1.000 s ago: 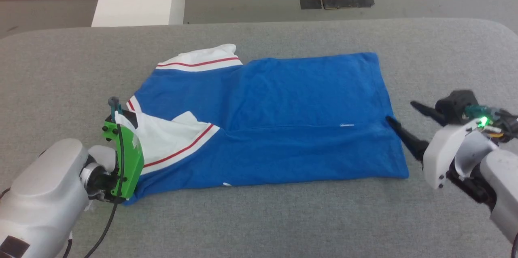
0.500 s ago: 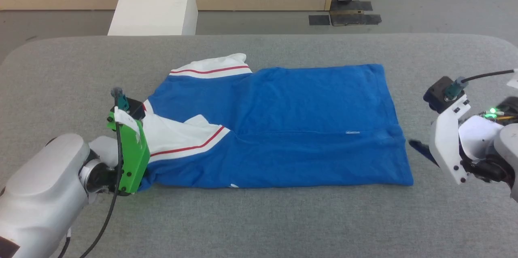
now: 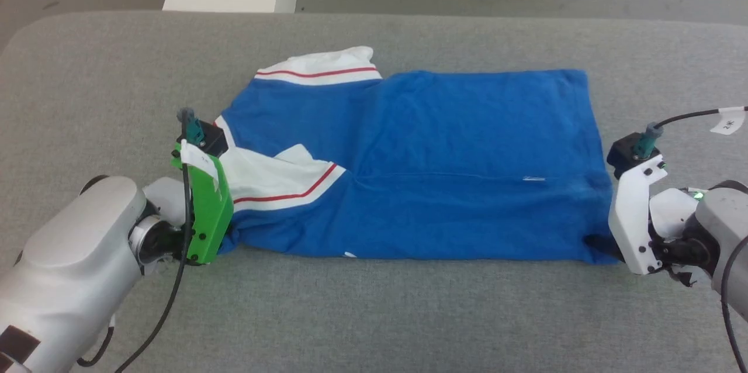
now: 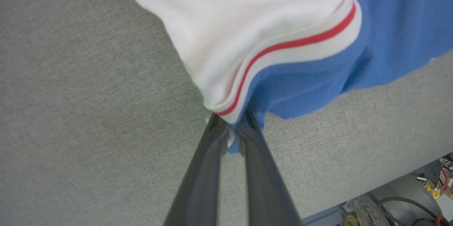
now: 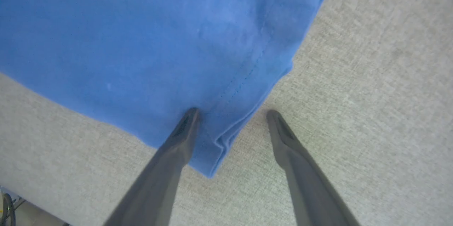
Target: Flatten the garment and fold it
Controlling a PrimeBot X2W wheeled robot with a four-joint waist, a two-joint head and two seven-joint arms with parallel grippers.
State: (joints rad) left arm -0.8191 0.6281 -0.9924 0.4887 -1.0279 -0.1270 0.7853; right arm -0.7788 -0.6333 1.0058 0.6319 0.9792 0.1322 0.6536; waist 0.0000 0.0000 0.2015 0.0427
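Right gripper [image 5: 231, 114] has come down from just beside the garment's near right corner and now straddles it. Left gripper [image 4: 231, 130] hasn't budged. Head camera re-aimed too, so ignore the overall frame shift.

Table [image 3: 374, 314]: grey padded top under both grippers.

Garment [image 3: 456, 186]: blue body lies flat between the two grippers and looks already doubled lengthwise. One white sleeve [image 3: 274, 177] is flopped over the blue just ahead of the left gripper. The far sleeve [image 3: 318, 66] pokes out beyond it.

Left gripper: clenched on the bunched sleeve-and-blue corner.

Right gripper: fingers spread wide, holding nothing. One finger is over the blue, contact unclear. The other is over bare table just past the hem.

Step, my read: getting hold of both near ends for the next fold, or a tug to flatten.

Next: right needs to take in all the corner layers and close, then both grippers let go. Thin jersey, so it's easy to pinch just the top layer.

View differences:
- Head view gives the whole layout, but the green mount [image 3: 207, 209] and white mount [image 3: 631, 215] block the fingertips.
- Left wrist view shows the actual pinch, right at the red stripe [image 4: 283, 47].
- Right wrist view shows the hem stitching [image 5: 244, 80] and stacked layer edges [image 5: 221, 141] between its fingers.
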